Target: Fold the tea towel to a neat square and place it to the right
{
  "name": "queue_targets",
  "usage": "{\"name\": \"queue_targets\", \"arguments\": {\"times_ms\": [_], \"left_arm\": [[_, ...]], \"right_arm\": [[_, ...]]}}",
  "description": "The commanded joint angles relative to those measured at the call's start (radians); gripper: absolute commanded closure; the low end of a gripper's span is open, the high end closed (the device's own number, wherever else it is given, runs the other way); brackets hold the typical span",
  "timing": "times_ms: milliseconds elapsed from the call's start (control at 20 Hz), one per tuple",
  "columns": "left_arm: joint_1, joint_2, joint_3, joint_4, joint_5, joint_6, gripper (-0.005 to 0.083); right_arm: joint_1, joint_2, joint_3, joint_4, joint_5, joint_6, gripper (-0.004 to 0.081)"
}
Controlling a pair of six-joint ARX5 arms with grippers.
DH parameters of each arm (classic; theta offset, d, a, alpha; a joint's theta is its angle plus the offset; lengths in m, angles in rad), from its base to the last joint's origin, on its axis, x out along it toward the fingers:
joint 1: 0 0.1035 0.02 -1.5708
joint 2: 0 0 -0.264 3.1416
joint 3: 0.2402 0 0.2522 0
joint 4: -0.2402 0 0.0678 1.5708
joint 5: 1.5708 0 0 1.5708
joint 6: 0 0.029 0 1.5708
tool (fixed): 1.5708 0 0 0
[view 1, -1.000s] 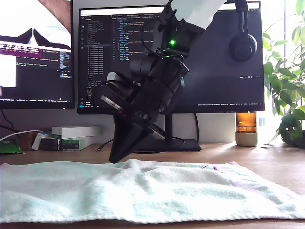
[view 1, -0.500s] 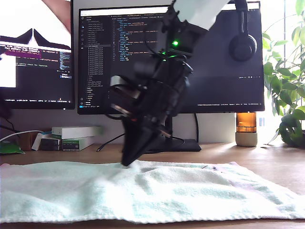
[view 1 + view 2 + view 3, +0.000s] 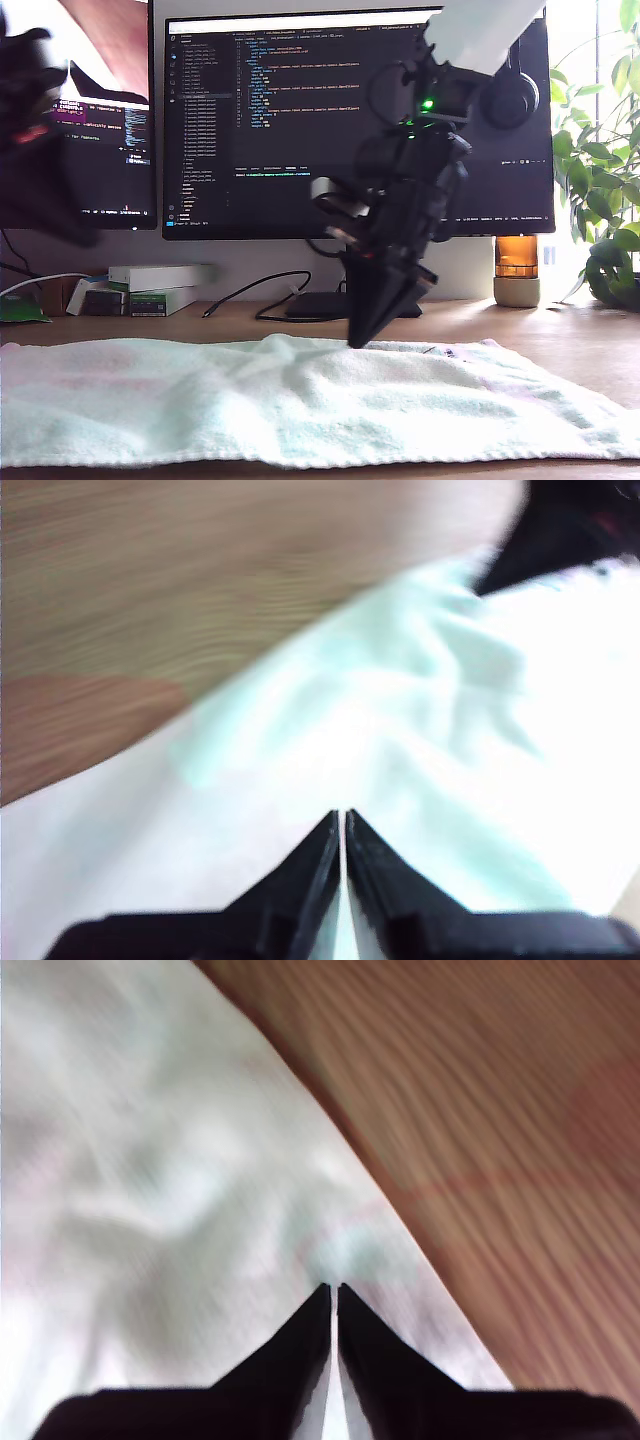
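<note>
The tea towel (image 3: 300, 410) lay spread flat on the surface (image 3: 560, 330), unfolded. My first end effector (image 3: 343, 815) had its jaws pressed together over the towel's cloth, and my second end effector (image 3: 333, 1288) was likewise closed at the towel's edge, beside bare wood (whether either pinched any pile I could not tell). A good fold probably needed the jaws parted first, each then taking a towel corner, lifting evenly and matching edges.

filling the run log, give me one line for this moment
fold: not started | tea towel: spread flat | my second gripper: shut, tip at towel edge | my first gripper: shut, above towel
</note>
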Motion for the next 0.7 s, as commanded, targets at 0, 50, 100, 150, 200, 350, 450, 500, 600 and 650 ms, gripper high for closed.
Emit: {"name": "queue_targets", "arguments": {"times_ms": [0, 50, 100, 150, 200, 350, 450, 500, 600, 650], "left_arm": [[-0.046, -0.006, -0.014, 0.026, -0.002, 0.014, 0.0797], [-0.074, -0.006, -0.014, 0.040, -0.019, 0.024, 0.0797], [-0.100, -0.006, -0.014, 0.053, -0.043, 0.027, 0.0797], [-0.116, -0.006, -0.014, 0.061, -0.056, 0.029, 0.0797], [-0.120, -0.006, -0.014, 0.071, -0.059, 0.032, 0.0797], [-0.106, -0.007, -0.014, 0.098, -0.063, 0.040, 0.0797], [-0.088, -0.007, -0.014, 0.100, -0.061, 0.048, 0.0797], [-0.080, -0.007, -0.014, 0.101, -0.061, 0.051, 0.0797], [-0.065, -0.007, -0.014, 0.108, -0.057, 0.053, 0.0797], [-0.060, -0.007, -0.014, 0.113, -0.048, 0.053, 0.0797]], "right_arm": [[-0.006, -0.071, -0.002, -0.005, -0.001, -0.008, 0.0783], [-0.016, -0.091, -0.004, -0.004, 0.000, -0.008, 0.0783], [-0.026, -0.109, -0.005, -0.006, 0.000, -0.008, 0.0783], [-0.037, -0.126, -0.005, -0.012, 0.000, -0.007, 0.0783], [-0.050, -0.143, -0.010, -0.013, 0.000, -0.007, 0.0783], [-0.082, -0.200, -0.052, 0.023, 0.000, -0.007, 0.0783], [-0.101, -0.256, -0.120, 0.083, 0.022, -0.005, 0.0783], [-0.113, -0.288, -0.156, 0.106, 0.025, -0.003, 0.0783], [-0.135, -0.348, -0.232, 0.151, 0.026, 0.017, 0.0783], [-0.143, -0.379, -0.270, 0.178, 0.026, 0.025, 0.0783]]}}
